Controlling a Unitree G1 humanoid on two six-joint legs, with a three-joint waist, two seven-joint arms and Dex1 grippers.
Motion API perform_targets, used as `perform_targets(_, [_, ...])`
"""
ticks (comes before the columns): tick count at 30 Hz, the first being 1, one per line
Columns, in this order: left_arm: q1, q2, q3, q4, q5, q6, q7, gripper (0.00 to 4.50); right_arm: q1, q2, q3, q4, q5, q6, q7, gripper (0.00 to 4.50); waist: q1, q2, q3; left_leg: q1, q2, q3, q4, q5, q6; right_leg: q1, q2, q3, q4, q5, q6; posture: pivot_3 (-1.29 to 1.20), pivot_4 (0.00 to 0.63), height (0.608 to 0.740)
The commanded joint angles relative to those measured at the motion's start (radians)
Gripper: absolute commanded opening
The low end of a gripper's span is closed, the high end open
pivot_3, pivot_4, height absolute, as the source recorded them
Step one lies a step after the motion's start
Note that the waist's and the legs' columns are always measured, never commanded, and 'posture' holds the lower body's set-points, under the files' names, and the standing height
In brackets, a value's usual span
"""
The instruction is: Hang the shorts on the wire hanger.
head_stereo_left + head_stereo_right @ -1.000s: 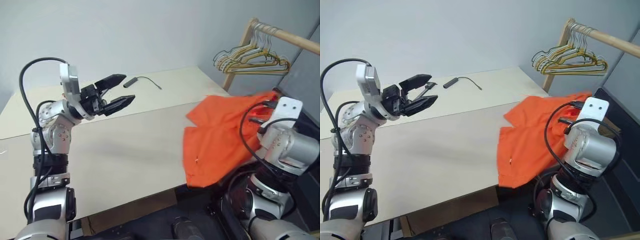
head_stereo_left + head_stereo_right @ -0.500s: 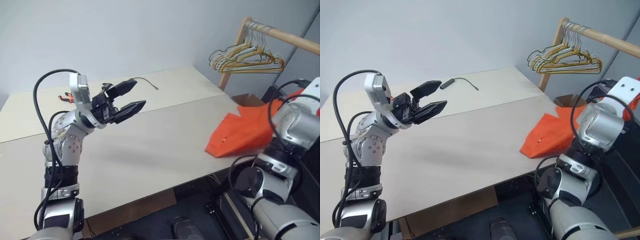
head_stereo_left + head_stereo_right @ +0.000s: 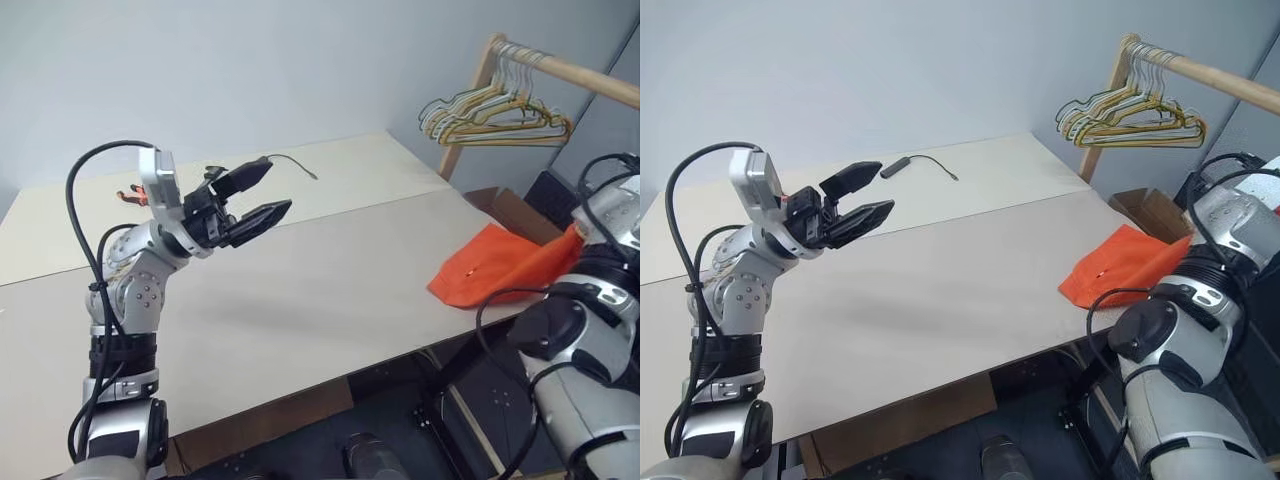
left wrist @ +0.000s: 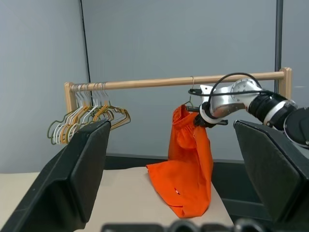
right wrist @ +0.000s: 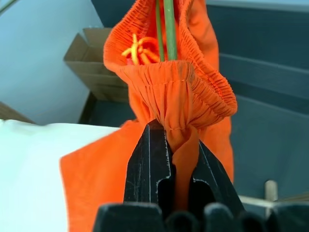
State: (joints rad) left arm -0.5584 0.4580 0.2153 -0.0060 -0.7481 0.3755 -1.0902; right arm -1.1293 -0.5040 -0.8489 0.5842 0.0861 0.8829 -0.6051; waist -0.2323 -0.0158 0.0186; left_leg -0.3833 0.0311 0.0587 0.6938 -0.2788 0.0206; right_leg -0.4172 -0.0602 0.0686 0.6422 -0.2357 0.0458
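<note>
Both eye views look down from the head across the table [image 3: 300, 290], the left wrist camera sights level between its end effector's [image 4: 174, 159] wide-spread fingers toward the rack [image 4: 164, 82], and the right wrist camera sits close behind its end effector [image 5: 176, 164] clamping the shorts [image 5: 169, 92], which all views share.

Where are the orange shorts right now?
The shorts hang from the right gripper under the wooden rail, their lower end trailing on the table's right edge.

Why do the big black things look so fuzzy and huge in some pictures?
They sit right against the camera. In the left wrist view, the left gripper looks huge and soft with its jaws open, while the shorts behind stay sharp. In the right wrist view, the right gripper looms just as big, clamped on orange fabric.
</note>
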Motion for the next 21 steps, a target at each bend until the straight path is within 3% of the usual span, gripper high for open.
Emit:
perform_targets(1, [-0.009,0.005,0.014,-0.031,-0.016,-0.016,0.000,4.41,-0.022,-0.025,0.005,0.014,0.033,-0.018,-0.021,0.00,0.001,0.000,0.000,0.000,0.000,0.000,0.000,0.000,0.000,0.001,0.000,0.000,-0.001,0.000,0.000,-0.14,0.000,0.740])
perform_targets(7, [-0.008,-0.002,0.018,-0.037,-0.029,-0.018,-0.004,4.41,0.006,-0.037,0.053,0.015,0.035,-0.026,-0.009,0.00,0.002,0.000,0.000,0.000,0.000,0.000,0.000,0.000,0.000,0.001,0.000,0.000,-0.001,0.000,0.000,-0.14,0.000,0.740])
perform_targets(11, [-0.004,-0.006,0.015,-0.041,-0.029,-0.020,-0.008,4.45,0.025,-0.046,0.120,-0.002,-0.001,-0.019,-0.016,1.16,0.002,0.000,0.000,0.000,0.000,0.000,0.000,0.000,0.000,0.001,0.000,0.000,-0.001,0.000,0.000,-0.14,0.000,0.740])
perform_targets(20, [-0.009,-0.016,0.011,-0.033,-0.018,-0.031,-0.006,4.45,0.068,0.001,0.252,-0.143,-0.082,-0.036,-0.083,4.45,0.001,0.001,0.000,0.000,0.000,0.000,0.000,0.000,0.000,0.001,0.000,0.000,-0.001,0.000,0.000,-0.15,0.000,0.740])
perform_targets(21, [-0.010,-0.018,0.010,-0.032,-0.017,-0.033,-0.007,4.45,0.088,0.003,0.304,-0.182,-0.122,-0.054,-0.092,4.48,0.001,0.001,0.000,0.000,0.000,0.000,0.000,0.000,0.000,0.001,0.000,0.000,-0.001,0.000,0.000,-0.15,0.000,0.740])
